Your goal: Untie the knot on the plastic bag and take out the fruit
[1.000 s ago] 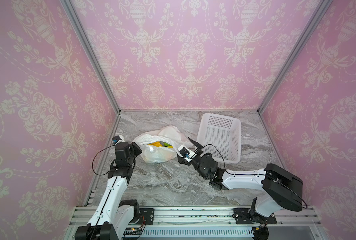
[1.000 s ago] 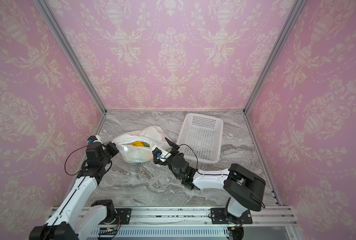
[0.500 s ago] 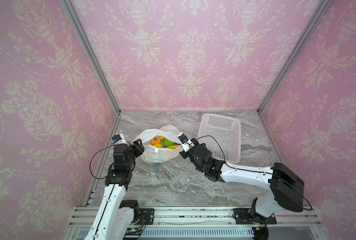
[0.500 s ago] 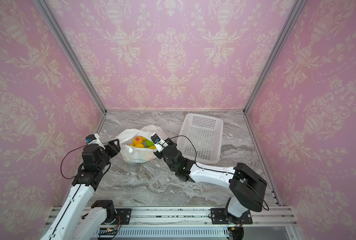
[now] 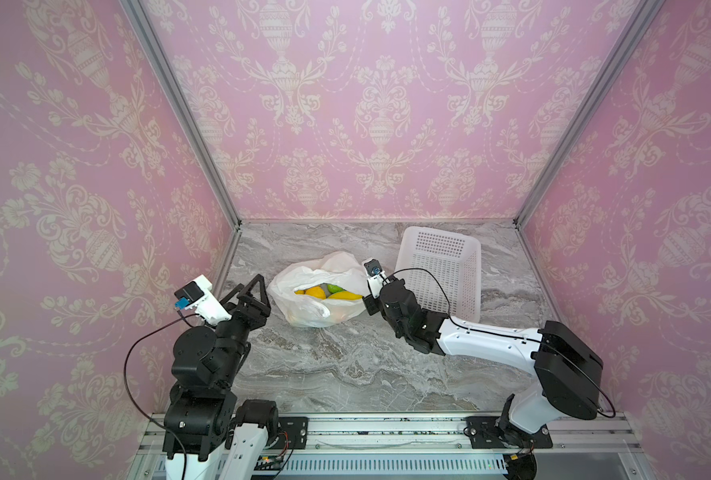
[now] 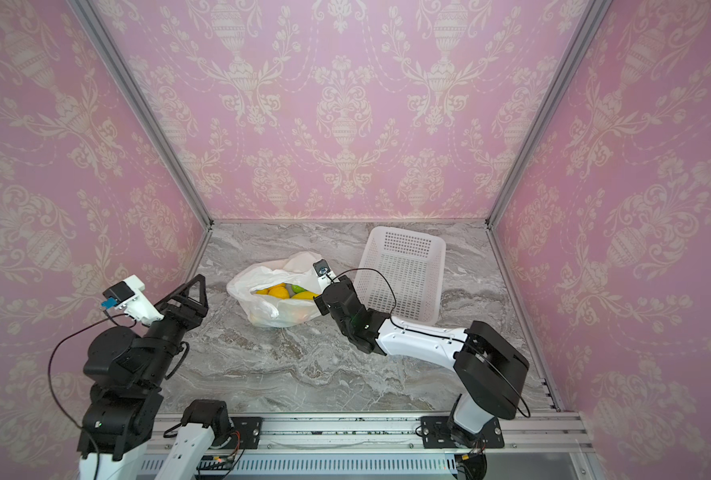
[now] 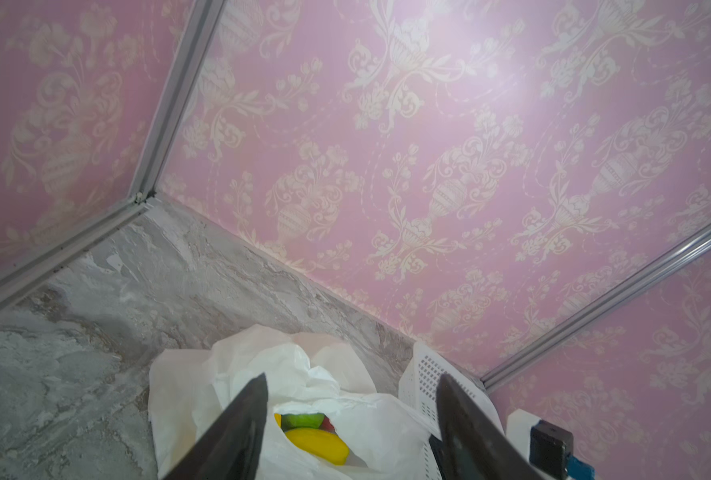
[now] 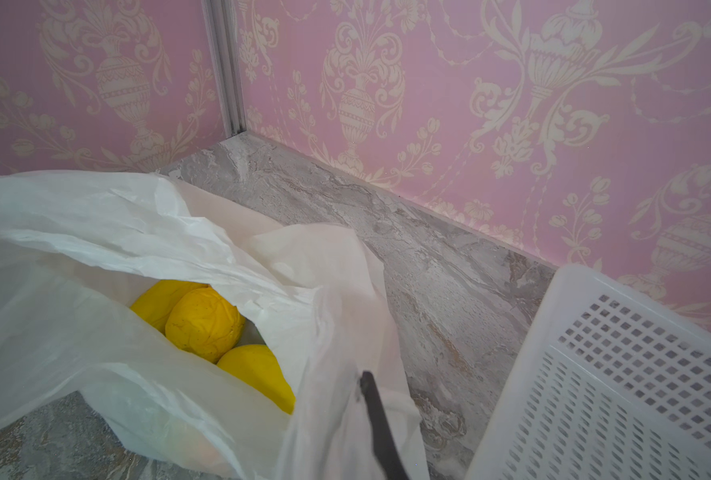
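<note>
The plastic bag (image 5: pixel 303 309) (image 6: pixel 270 313) lies on the marble floor with its mouth open. Yellow and green fruit (image 5: pixel 318 292) (image 6: pixel 281 292) show inside it. No knot is in view. My left gripper (image 5: pixel 250 291) (image 6: pixel 191 291) hangs open, apart from the bag's left side. In the left wrist view its jaws (image 7: pixel 350 378) frame the bag (image 7: pixel 179 386) and the fruit (image 7: pixel 316 444). My right gripper (image 5: pixel 366 297) (image 6: pixel 318 301) is shut on the bag's right rim. In the right wrist view the gripper (image 8: pixel 366 376) pinches thin plastic of the bag (image 8: pixel 96 232) beside the yellow fruit (image 8: pixel 204 328).
A white perforated basket (image 5: pixel 441 270) (image 6: pixel 399 270) (image 8: pixel 619 374) stands just right of the bag, close behind my right wrist. Pink walls close in the back and both sides. The bag sits near the left wall.
My left gripper has let go of the bag's left edge, opened and drawn back upward. My right gripper has closed on the bag's right rim. The bag's mouth now gapes wider.
</note>
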